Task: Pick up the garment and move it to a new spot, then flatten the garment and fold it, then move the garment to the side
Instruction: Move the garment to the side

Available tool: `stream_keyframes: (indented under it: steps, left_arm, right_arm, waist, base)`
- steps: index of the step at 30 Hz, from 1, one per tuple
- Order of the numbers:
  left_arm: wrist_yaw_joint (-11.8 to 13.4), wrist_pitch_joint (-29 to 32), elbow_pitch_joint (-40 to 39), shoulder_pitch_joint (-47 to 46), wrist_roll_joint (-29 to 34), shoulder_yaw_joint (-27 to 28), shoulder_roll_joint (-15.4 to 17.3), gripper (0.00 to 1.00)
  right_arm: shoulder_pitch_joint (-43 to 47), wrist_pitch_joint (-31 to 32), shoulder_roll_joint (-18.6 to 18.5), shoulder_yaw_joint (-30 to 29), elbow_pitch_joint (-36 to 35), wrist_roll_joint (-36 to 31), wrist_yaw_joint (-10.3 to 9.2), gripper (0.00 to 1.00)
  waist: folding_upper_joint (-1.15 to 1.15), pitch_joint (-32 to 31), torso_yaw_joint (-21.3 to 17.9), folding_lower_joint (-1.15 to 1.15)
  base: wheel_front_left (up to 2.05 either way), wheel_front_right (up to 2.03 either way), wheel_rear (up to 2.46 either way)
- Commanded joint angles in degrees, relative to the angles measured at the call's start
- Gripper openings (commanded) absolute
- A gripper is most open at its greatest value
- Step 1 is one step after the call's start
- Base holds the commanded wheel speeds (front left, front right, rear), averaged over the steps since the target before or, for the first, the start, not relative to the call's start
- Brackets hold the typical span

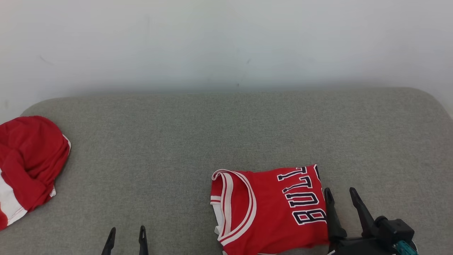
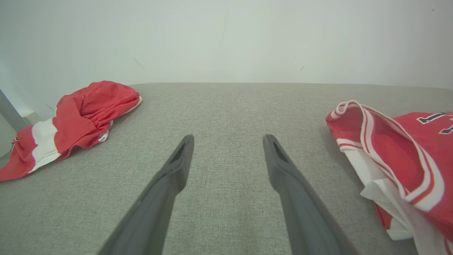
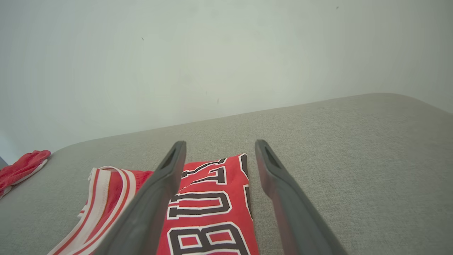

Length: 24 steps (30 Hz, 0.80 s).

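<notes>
The garment (image 1: 269,209) is a red jersey with white trim and dark lettering, folded into a compact block near the front of the grey cushion (image 1: 198,141). It shows at the right of the left wrist view (image 2: 396,156) and under the fingers in the right wrist view (image 3: 208,212). My right gripper (image 1: 341,196) stands open at the jersey's right edge, its left finger over that edge, nothing held (image 3: 218,145). My left gripper (image 1: 127,232) is open over bare cushion, well left of the jersey (image 2: 228,138).
A second red and white cloth (image 1: 24,166) lies crumpled at the cushion's far left edge (image 2: 74,120). A pale wall (image 1: 226,42) rises right behind the cushion. The cushion's rounded right corner (image 1: 431,102) is at the far back.
</notes>
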Motion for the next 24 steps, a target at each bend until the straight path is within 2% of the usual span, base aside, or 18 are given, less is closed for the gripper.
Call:
stream_keyframes:
  steps: [1, 7, 13, 21, 22, 23, 24]
  left_arm:
    - [-0.31, -0.18, 0.18, -0.64, 0.11, -0.26, -0.06, 1.0]
    - [-0.36, -0.18, 0.41, -0.8, -0.06, -1.18, -0.06, 1.0]
    - [-0.2, -0.18, 0.36, -1.41, -0.41, -1.28, -0.06, 1.0]
    - [-0.33, -0.18, 0.65, -2.4, -0.52, -1.7, -0.06, 1.0]
    - [-0.25, -0.18, 0.67, -2.54, -0.62, -1.68, -0.04, 1.0]
    - [-0.16, -0.18, 0.64, -2.69, -0.68, -1.69, -0.06, 1.0]
    - [-0.08, -0.18, 0.59, -2.76, -0.67, -1.68, -0.06, 1.0]
  right_arm:
    - [-1.42, 0.02, -0.2, 0.07, 1.59, -0.91, -0.15, 1.0]
    - [-9.53, 0.22, -2.25, 0.2, 14.83, -2.51, -0.15, 1.0]
    - [-16.02, 0.86, -3.92, -0.44, 27.75, -0.92, -0.15, 1.0]
    - [-21.65, 1.94, -3.58, 1.94, 41.7, 0.03, -0.15, 1.0]
    - [-22.0, 1.99, -3.37, 2.47, 42.89, 0.26, -0.15, 0.68]
    - [-22.27, 2.0, -3.33, 3.11, 43.95, 0.42, -0.15, 0.23]
    - [-22.6, 1.88, -3.3, 3.56, 44.63, 0.9, -0.15, 0.09]
  waist:
    - [0.0, 0.29, 0.4, 0.0]
    - [0.0, 1.1, 2.18, 0.0]
    - [0.0, 2.43, 3.91, 0.0]
    - [0.0, 3.8, 5.13, 0.0]
    - [0.0, 3.81, 5.27, 0.0]
    - [0.0, 3.81, 5.37, 0.0]
    - [0.0, 3.81, 5.43, 0.0]
  base:
    - [0.0, 0.0, 0.0]
    - [0.0, 0.0, 0.0]
    - [0.0, 0.0, 0.0]
    - [0.0, 0.0, 0.0]
    - [0.0, 0.0, 0.0]
    - [0.0, 0.0, 0.0]
    - [0.0, 0.0, 0.0]
